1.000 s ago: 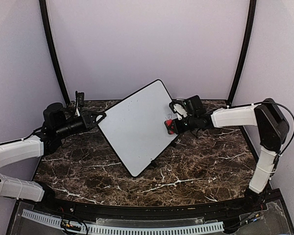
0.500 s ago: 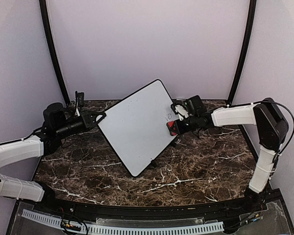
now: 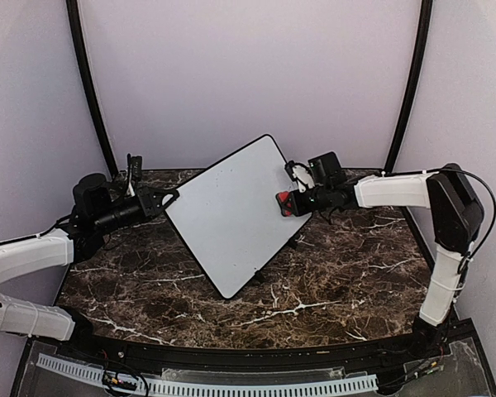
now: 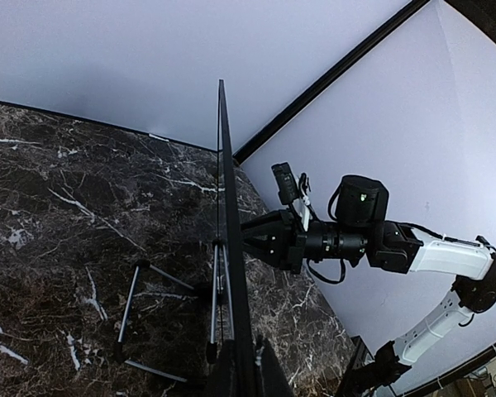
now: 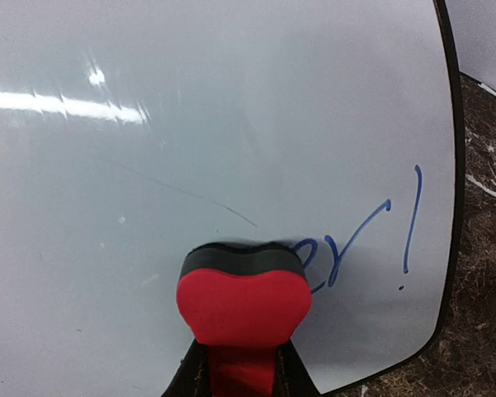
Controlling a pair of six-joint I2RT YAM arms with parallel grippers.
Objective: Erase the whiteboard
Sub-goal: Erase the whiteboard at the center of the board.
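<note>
The whiteboard stands tilted on the marble table, black-framed, its face toward the right arm. My left gripper is shut on its left corner; in the left wrist view the board shows edge-on between my fingers. My right gripper is shut on a red eraser with a black felt pad, pressed against the board near its right edge. In the right wrist view the eraser sits on the white face, just left of blue marker writing.
The board's metal wire stand rests on the marble table behind the board. Black upright poles and pale walls enclose the back and sides. A small black camera is mounted on my left wrist.
My right gripper has moved the eraser along the board's right edge, first down slightly, then up toward the upper right part. The left arm and the board have not moved.
</note>
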